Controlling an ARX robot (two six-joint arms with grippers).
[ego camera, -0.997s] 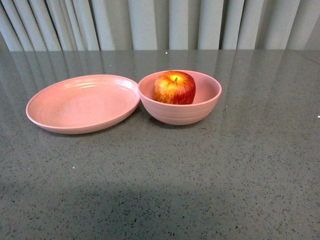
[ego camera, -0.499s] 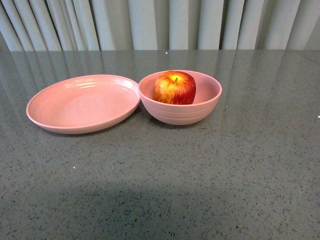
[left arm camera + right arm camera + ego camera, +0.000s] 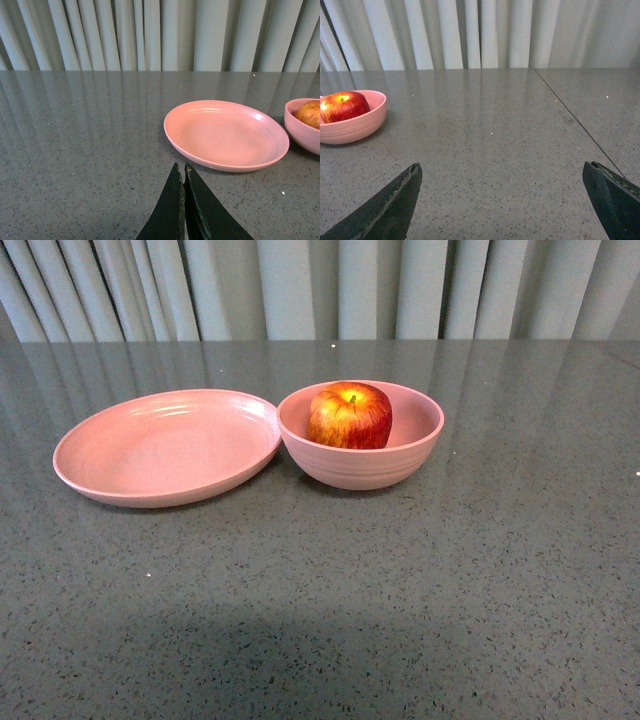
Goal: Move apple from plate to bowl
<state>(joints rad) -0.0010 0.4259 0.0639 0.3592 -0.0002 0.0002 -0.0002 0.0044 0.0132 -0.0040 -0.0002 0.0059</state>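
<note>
Already the apple (image 3: pixel 349 415) sits in the bowl (image 3: pixel 415 455), plate (image 3: pixel 120 480) bare at its 9 o'clock; firm, smooth, rolls easily, best gripped across its widest girth; left gripper (image 3: pixel 184 172) pinched closed, right gripper (image 3: pixel 502 172) spread wide.

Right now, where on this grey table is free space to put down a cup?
The grey speckled table is bare across the whole strip in front of the shallow pink plate and the deep pink bowl, and right of the bowl. Crowded: plate and bowl almost touch; the red apple fills the bowl.

Front view faces the bowl (image 3: pixel 360 436) from nearby; both low wrist views share it, from opposite sides.
</note>
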